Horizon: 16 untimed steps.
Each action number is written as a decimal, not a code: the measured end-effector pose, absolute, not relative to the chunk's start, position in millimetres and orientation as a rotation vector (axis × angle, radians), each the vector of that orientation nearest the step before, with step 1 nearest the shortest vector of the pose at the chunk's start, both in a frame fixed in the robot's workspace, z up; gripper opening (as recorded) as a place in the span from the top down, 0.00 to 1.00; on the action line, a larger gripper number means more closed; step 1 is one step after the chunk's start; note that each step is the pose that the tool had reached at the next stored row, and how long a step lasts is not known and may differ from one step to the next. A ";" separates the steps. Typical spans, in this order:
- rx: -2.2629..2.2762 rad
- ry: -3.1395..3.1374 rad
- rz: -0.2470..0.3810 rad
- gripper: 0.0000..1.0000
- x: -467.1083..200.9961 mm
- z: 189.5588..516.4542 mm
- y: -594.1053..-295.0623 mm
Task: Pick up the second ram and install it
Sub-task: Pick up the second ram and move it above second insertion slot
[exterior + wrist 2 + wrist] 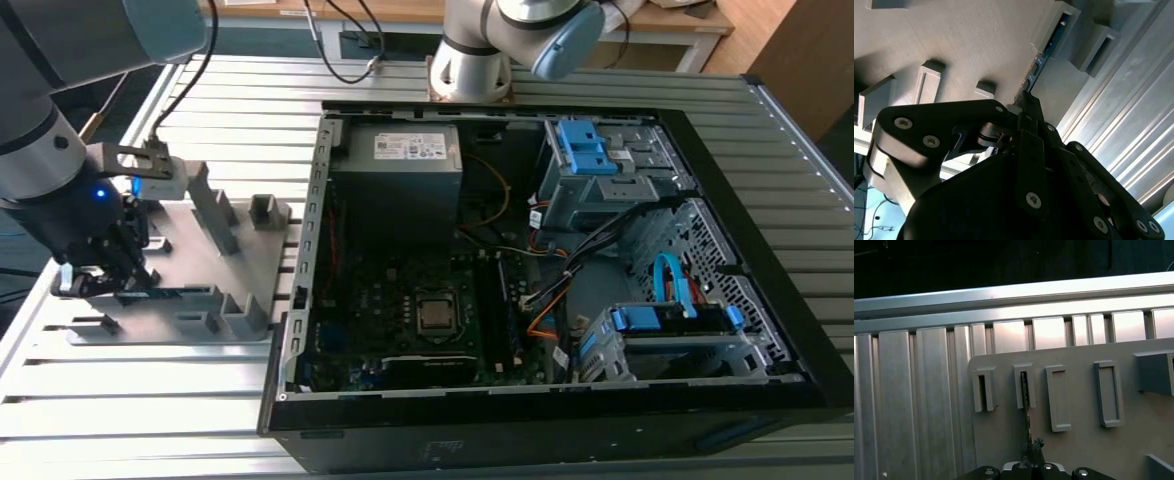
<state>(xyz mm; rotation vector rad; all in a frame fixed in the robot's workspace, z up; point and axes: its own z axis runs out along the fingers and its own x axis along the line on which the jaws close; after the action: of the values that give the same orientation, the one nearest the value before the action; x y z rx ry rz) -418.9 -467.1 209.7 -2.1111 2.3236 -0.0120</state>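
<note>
The second ram (pixel 171 293) is a slim dark stick standing on edge in the slotted blocks of the grey fixture plate (pixel 180 258), at the exterior view's left, outside the computer case. My gripper (pixel 110 282) is down at the stick's near end. In the second wrist view the black fingers (pixel 1026 107) close together on the ram's (pixel 1045 52) blue-green edge. In the first wrist view the ram (pixel 1027 410) runs edge-on from a slot block (pixel 1018 386) to my gripper (pixel 1033 446), which is shut on it.
The open computer case (pixel 320 200) lies to the exterior view's right of the fixture, with the motherboard (pixel 400 290), its memory slots (pixel 514 300), cables and blue drive cages (pixel 594 150). A second arm's base (pixel 467 60) stands behind the case. Ribbed aluminium table (pixel 134 400) all around.
</note>
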 end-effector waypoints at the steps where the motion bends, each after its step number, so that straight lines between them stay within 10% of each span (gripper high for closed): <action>1: -2.111 2.323 -0.013 0.90 -418.8 209.7 -467.1; 16: -2.174 2.245 -0.029 0.71 -419.0 205.9 -467.0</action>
<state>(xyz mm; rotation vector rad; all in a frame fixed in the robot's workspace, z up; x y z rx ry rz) -419.0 -467.0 205.9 -2.1736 2.2451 -0.0285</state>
